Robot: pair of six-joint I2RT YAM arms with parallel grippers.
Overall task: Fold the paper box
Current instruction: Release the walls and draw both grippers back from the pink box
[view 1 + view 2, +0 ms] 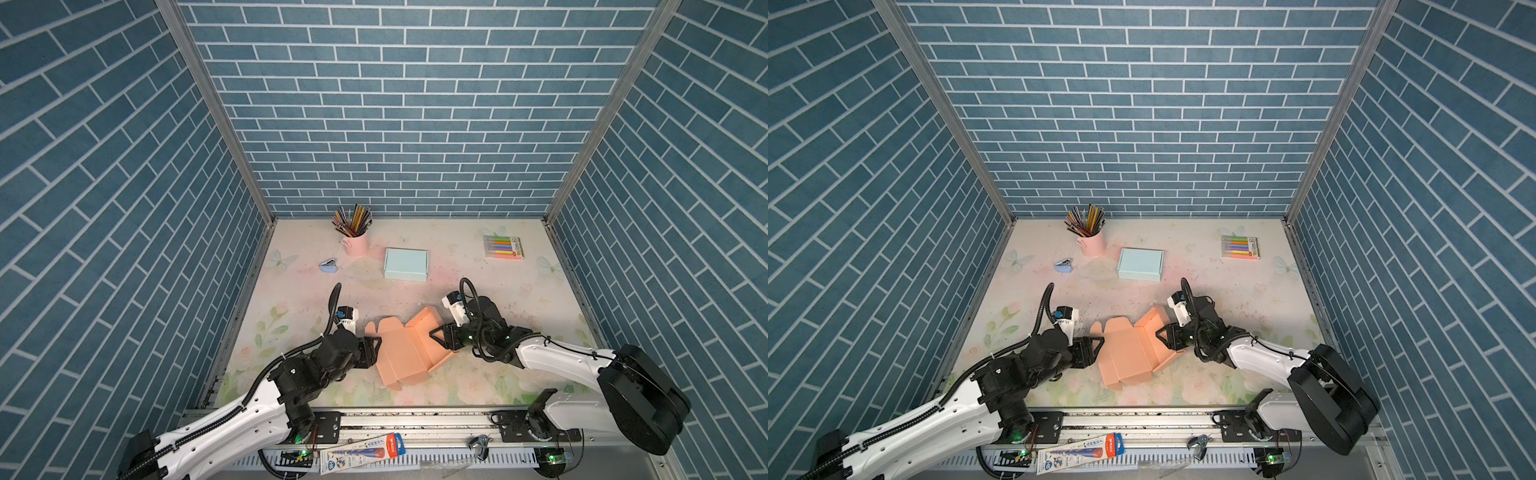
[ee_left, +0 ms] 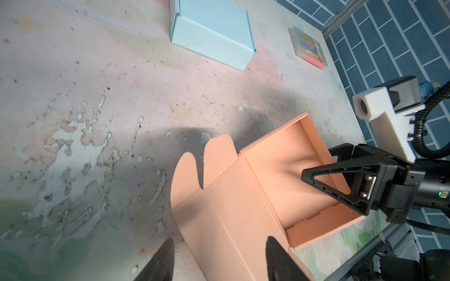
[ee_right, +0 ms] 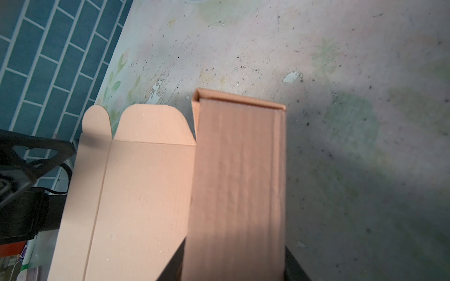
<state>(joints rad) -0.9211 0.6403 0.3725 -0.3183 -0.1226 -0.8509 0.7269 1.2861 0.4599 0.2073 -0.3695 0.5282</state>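
A light blue box (image 1: 405, 264) is lying closed. Just left of it, a pink cup (image 1: 354, 243) is holding pencils and a small blue object (image 1: 329, 266) is resting; well right, a marker pack (image 1: 503, 247) is lying flat.

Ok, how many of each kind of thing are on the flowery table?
Boxes: 2 (orange paper box, light blue box)
Pink pencil cup: 1
Marker pack: 1
Small blue thing: 1
Faint clear shape beside the cup: not counted
Total: 5

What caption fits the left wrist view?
Left gripper open at the orange box; right gripper straddles its side wall.
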